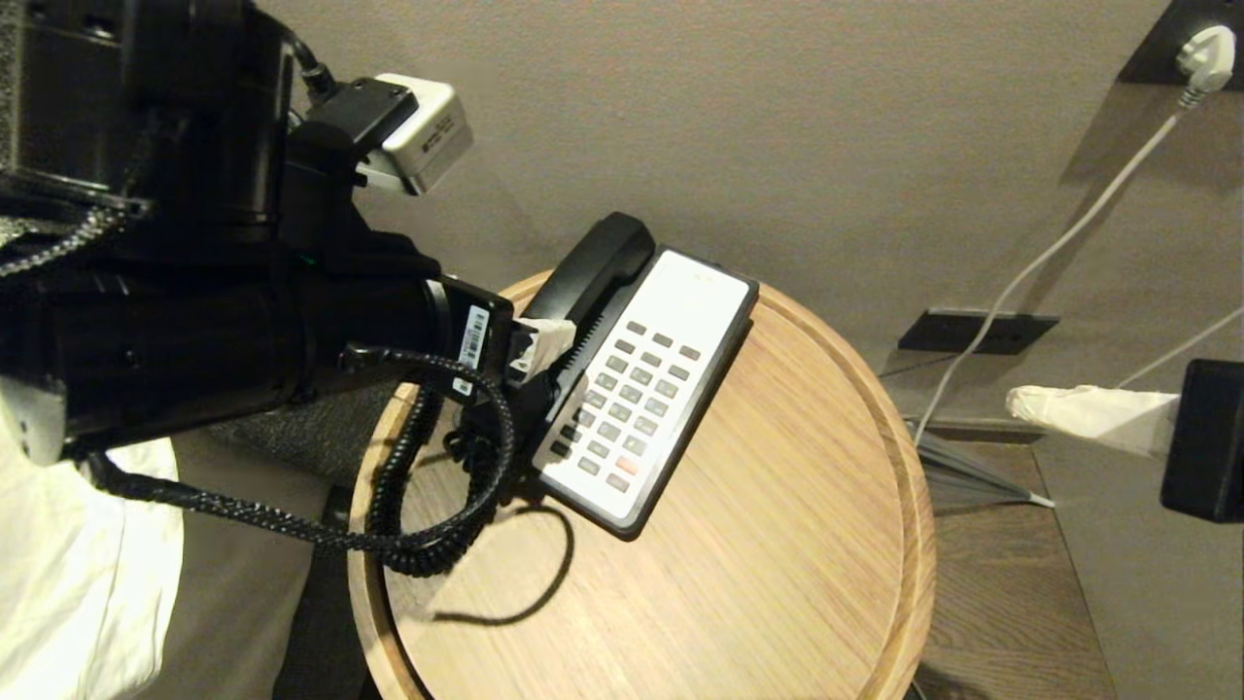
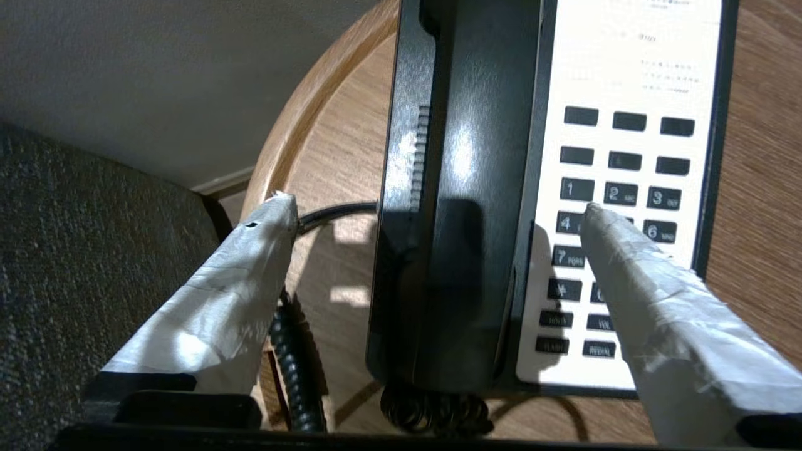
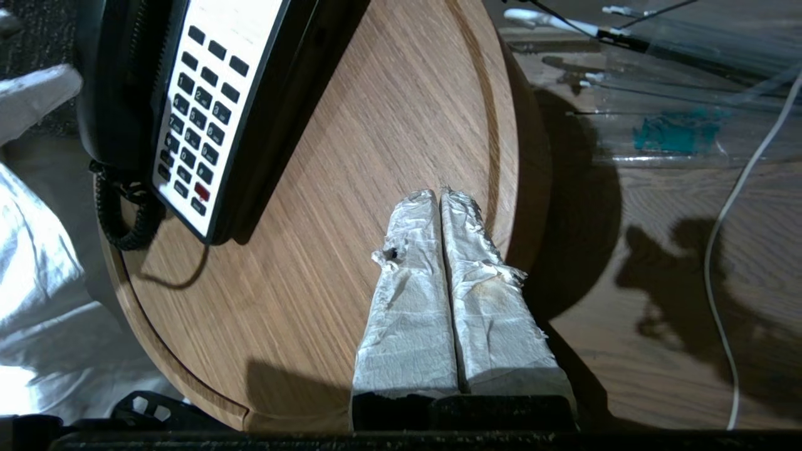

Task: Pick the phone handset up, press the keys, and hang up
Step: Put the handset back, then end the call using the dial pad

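On the round table (image 1: 777, 544) the wood to the right of and in front of the phone base (image 1: 680, 321) lies bare, giving a pincer free passage there. The left pincer (image 2: 438, 216) and its arm crowd the phone handset (image 1: 593, 267) on the left side. The coiled cord (image 1: 408, 506) loops along the table's left edge, narrowing that approach.
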Motion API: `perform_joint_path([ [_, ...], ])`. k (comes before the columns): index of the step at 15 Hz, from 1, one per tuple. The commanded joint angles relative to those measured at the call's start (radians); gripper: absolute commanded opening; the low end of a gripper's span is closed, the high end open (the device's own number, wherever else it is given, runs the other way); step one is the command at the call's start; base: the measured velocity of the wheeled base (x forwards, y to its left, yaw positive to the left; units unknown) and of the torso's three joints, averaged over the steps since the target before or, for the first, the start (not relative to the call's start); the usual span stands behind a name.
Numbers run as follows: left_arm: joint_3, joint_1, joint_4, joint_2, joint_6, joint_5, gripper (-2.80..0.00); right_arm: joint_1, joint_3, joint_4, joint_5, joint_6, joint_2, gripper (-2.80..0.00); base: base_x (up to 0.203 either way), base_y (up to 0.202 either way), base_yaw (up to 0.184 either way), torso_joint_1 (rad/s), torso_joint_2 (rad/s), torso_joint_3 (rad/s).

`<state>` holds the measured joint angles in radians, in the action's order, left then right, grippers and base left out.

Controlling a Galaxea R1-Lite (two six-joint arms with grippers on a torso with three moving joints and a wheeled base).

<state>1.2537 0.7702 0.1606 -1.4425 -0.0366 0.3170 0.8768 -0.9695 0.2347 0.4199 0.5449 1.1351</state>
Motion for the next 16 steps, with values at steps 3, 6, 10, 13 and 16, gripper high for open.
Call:
perform_joint_path([
  [3,-0.052,0.001,0.007,0.072,0.067,0.001,-2.8,0.002,0.0,-0.002,-0.001,-0.002,0.023,-2.8,0.0,0.0,0.0,0.0,0.0,0.0],
  [6,-0.079,0.009,0.009,0.141,0.211,0.002,-2.8,0.009,-0.016,-0.042,-0.067,0.001,0.072,-2.8,0.0,0.0,0.0,0.0,0.0,0.0],
  [10,-0.171,0.02,-0.006,0.314,0.405,-0.01,-2.8,0.065,-0.108,-0.098,-0.136,0.001,0.204,-2.8,0.0,0.0,0.0,0.0,0.0,0.0],
  [13,-0.274,0.018,-0.059,0.476,0.546,-0.071,-2.8,0.157,-0.185,-0.101,-0.174,0.004,0.303,-2.8,0.0,0.0,0.0,0.0,0.0,0.0],
  [16,-0.489,-0.071,-0.236,0.618,0.586,-0.147,-2.8,0.18,-0.19,-0.112,-0.177,0.006,0.388,-2.8,0.0,0.0,0.0,0.0,0.0,0.0],
])
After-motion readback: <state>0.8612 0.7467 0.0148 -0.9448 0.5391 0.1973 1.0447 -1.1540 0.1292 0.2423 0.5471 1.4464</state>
